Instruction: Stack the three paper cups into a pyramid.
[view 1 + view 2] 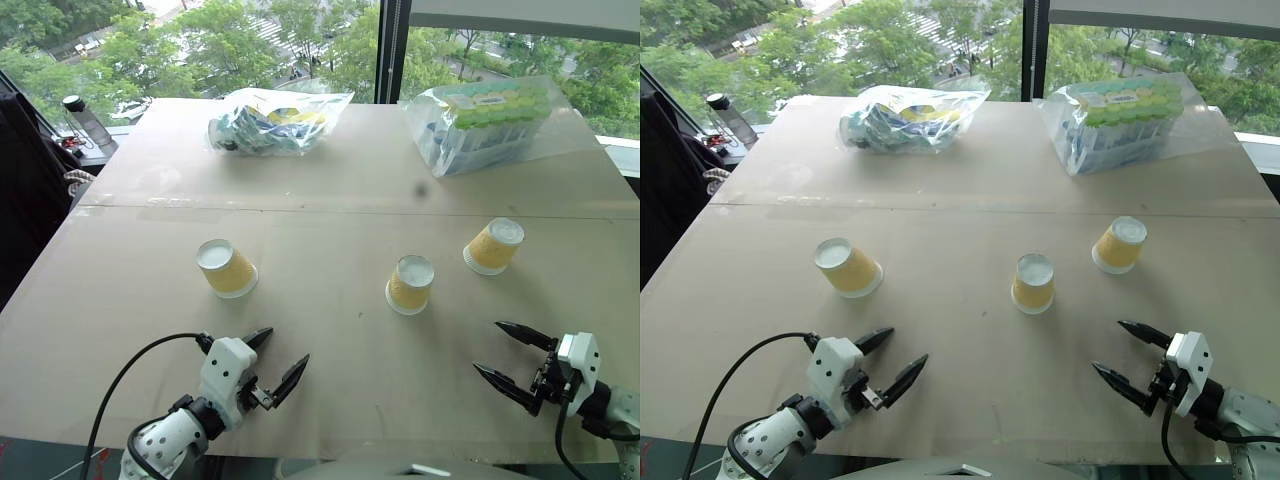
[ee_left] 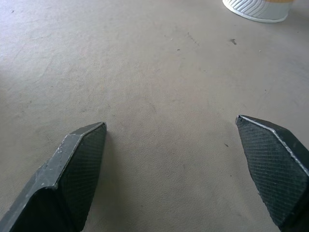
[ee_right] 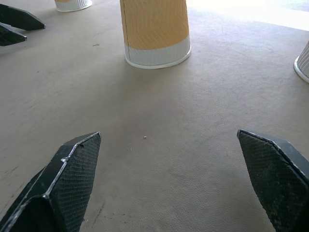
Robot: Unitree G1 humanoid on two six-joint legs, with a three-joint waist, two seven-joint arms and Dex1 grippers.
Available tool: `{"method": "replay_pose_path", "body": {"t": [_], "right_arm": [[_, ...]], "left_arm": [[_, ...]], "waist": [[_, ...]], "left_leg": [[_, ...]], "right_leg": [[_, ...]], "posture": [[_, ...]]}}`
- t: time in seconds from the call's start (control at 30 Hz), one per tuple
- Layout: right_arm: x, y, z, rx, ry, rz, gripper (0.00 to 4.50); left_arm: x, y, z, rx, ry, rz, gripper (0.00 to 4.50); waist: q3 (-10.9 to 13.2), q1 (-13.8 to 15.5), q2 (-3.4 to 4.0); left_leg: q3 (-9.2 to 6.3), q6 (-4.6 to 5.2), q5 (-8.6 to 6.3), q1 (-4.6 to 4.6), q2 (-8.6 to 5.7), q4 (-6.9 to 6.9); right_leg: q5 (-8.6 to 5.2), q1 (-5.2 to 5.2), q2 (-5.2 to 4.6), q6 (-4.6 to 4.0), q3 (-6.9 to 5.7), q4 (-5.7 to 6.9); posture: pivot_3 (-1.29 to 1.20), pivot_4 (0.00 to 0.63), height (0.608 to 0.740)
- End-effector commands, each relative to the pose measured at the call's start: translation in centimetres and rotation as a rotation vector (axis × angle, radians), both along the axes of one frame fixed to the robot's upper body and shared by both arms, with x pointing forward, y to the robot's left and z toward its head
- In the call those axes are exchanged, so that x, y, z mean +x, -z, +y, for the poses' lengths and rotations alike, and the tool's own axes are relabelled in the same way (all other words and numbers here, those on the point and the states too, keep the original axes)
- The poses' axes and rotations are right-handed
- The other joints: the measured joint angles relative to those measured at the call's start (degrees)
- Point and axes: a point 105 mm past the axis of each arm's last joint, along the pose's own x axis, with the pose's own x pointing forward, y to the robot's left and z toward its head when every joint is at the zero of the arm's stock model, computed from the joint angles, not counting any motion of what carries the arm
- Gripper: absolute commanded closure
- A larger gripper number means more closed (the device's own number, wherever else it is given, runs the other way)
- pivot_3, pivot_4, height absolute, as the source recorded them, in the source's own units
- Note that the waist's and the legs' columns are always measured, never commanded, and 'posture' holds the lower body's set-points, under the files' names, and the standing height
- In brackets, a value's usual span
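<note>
Cups first: your three paper cups all stand upside down on the table, white bases up and rims down, strung in a loose row and well apart from one another. The left cup sits on your left side, the middle cup near the centre, and the right cup a little farther back toward the window. Rim-down is the way they need to stand for a pyramid, since the flat bases give the top cup something to rest on, but none touches another, so no pyramid has been started.

Your left pincer hovers low over bare table at the near edge, fingers spread wide and holding nothing, aimed toward the middle. Your right pincer mirrors it on the other side, equally wide and empty; its wrist view looks straight at the middle cup, which suggests that cup is your easiest first pick.

You likely need two cups drawn side by side before the third goes on top.

Beyond the cups, two clear plastic bags of packaged goods, one and the other, lie at the far edge by the window, well out of your way.
</note>
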Motion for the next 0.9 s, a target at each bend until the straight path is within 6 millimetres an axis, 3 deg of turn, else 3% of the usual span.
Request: {"method": "replay_pose_path", "body": {"t": [0.03, 0.7, 0.9], "right_arm": [[0.3, -1.2, -0.2, -0.005, 0.005, -0.043, 0.0], [0.5, -1.8, 0.6, -0.001, -0.005, -0.054, 0.0], [1.5, -2.5, 2.2, 0.018, -0.057, -0.082, 0.0]], "left_arm": [[-0.3, 0.1, 0.2, 0.01, 0.008, 0.007, 0.09], [0.3, -0.1, 0.1, -0.007, 0.042, -0.029, 0.09], [-0.6, -1.7, -1.5, -0.088, 0.202, -0.037, 0.09]], "waist": [[0.0, 0.0, 0.0], [0.0, 0.01, 0.0], [0.03, -0.02, -0.05]], "left_leg": [[0.0, 0.0, 0.0, 0.0, 0.0, 0.0], [0.0, 0.0, 0.0, 0.0, -0.01, 0.01], [0.0, 0.0, 0.0, 0.0, -0.01, 0.02]], "right_leg": [[0.0, 0.0, 0.0, 0.0, 0.0, 0.0], [0.0, 0.01, 0.01, 0.0, -0.01, 0.01], [0.01, 0.0, 0.02, 0.01, -0.01, 0.01]], "posture": [[0.0, 0.15, 0.74], [0.0, 0.15, 0.74], [0.0, 0.15, 0.74]]}}
